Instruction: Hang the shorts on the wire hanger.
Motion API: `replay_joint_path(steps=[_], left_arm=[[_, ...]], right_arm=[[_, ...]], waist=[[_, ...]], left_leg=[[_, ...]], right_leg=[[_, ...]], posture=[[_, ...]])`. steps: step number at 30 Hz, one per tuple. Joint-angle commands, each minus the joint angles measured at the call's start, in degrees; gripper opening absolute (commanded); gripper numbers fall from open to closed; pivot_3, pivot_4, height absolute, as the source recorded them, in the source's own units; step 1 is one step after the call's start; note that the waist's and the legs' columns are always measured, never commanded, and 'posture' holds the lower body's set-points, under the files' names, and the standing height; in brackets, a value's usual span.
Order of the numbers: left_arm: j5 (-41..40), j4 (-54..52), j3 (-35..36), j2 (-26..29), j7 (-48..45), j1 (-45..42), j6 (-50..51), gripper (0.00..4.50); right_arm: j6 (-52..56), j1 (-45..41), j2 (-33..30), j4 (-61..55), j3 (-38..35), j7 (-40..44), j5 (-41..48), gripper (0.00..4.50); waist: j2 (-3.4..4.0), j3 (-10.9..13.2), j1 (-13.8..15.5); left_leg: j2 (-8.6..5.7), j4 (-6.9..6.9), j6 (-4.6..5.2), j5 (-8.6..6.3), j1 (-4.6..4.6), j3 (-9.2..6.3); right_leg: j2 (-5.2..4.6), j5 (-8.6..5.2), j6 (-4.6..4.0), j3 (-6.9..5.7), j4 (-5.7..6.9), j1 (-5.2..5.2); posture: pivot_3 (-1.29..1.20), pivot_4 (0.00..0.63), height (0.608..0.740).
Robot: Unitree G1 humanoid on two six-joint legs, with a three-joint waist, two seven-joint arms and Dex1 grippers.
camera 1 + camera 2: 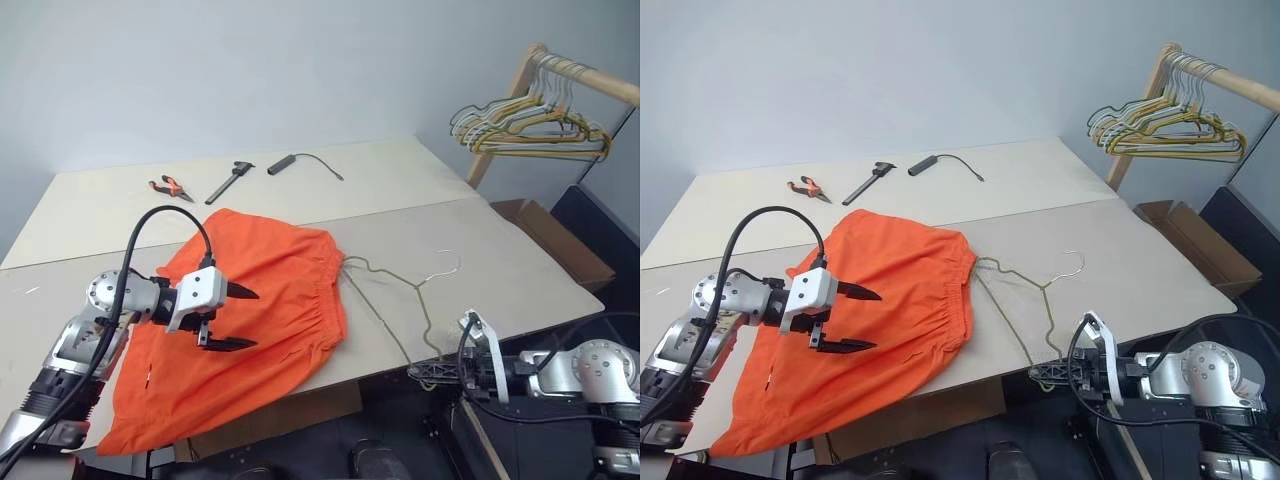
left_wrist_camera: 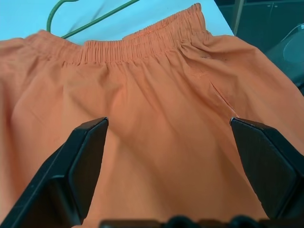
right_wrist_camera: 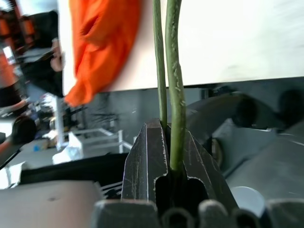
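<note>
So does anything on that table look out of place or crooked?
The shorts droop over the table's near edge instead of lying fully on it. The wire hanger pokes past that edge too, its corner pinched by the right gripper.

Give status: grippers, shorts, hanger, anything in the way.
Left gripper open, over the shorts, not gripping. Right gripper shut on the wire hanger at the table edge; hanger's far end at the waistband. Nothing in the way.

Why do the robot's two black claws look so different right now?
The left end effector is wide open, hovering over the bright orange cloth shorts, holding nothing. The right end effector is pinched shut on the thin olive-gold wire hanger, beyond the table's front edge. Both have two black fingers.
</note>
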Motion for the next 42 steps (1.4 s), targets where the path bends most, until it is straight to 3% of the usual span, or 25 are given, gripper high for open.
replay_joint_path(steps=[1, 12, 19, 24, 32, 37, 42], left_arm=[[0.3, -0.8, 0.6, 0.4, 0.6, -0.7, -1.3, 4.46], [0.9, -0.7, 0.1, 0.0, 1.8, -0.7, -2.1, 4.46], [-0.6, -2.4, 0.5, -1.0, 1.7, -0.6, -2.4, 4.46], [-4.5, -2.8, 0.9, -3.5, 0.3, -3.7, -1.9, 4.46], [-1.5, -1.5, -1.3, -4.7, 1.4, -4.5, -3.2, 4.46], [-1.5, -2.3, -1.1, -4.1, 1.9, -3.3, -3.2, 4.46], [-1.5, -2.9, -0.5, -3.6, 2.6, -2.3, -3.0, 4.46]], right_arm=[[0.5, -0.6, -1.1, -2.1, 1.3, 2.2, 1.7, 0.0], [-0.1, -9.6, -4.7, 5.7, 9.2, 7.4, -3.4, 0.0], [-3.4, -17.6, -6.9, 10.4, 18.7, 18.0, -8.5, 0.0], [-5.8, -24.1, -5.9, 17.2, 24.3, 23.2, -13.4, 0.0], [-12.3, -34.4, -3.2, 31.5, 32.3, 31.7, -23.6, 0.0], [-15.4, -37.7, -1.3, 38.1, 33.7, 35.4, -28.4, 0.0], [-18.4, -37.7, -0.2, 39.9, 30.7, 34.7, -31.4, 0.0]], waist=[[0.0, 0.0, 0.1], [0.0, 0.0, 0.0], [0.0, 0.0, 0.3], [0.01, 0.0, 0.9], [0.04, 0.0, 1.5], [0.05, 0.0, 1.6], [0.05, 0.0, 1.8]], left_leg=[[0.0, 0.0, 0.0, 0.0, 0.0, 0.0], [0.0, 0.08, 0.0, 0.0, 0.02, -0.01], [0.0, 0.21, 0.02, -0.01, -0.07, -0.04], [0.02, 0.56, 0.13, -0.09, -0.26, -0.04], [-0.08, 0.62, 0.17, -0.11, -0.35, -0.03], [-0.09, 0.72, 0.17, -0.11, -0.43, -0.05], [-0.08, 0.71, 0.17, -0.11, -0.46, -0.09]], right_leg=[[0.0, 0.0, 0.0, 0.0, 0.0, 0.0], [0.02, 0.02, -0.01, -0.01, 0.04, 0.01], [0.01, 0.02, -0.01, -0.06, 0.04, -0.01], [-0.04, 0.08, 0.08, -0.12, 0.13, -0.07], [0.01, 0.12, 0.1, -0.13, 0.15, -0.13], [-0.04, 0.13, 0.11, -0.15, 0.17, -0.14], [-0.09, 0.13, 0.11, -0.18, 0.18, -0.16]], posture=[[-0.12, 0.0, 0.74], [-0.11, 0.0, 0.74], [-0.08, 0.0, 0.74], [-0.07, 0.0, 0.74], [-0.06, 0.0, 0.74], [-0.05, 0.0, 0.74], [-0.04, 0.0, 0.74]])
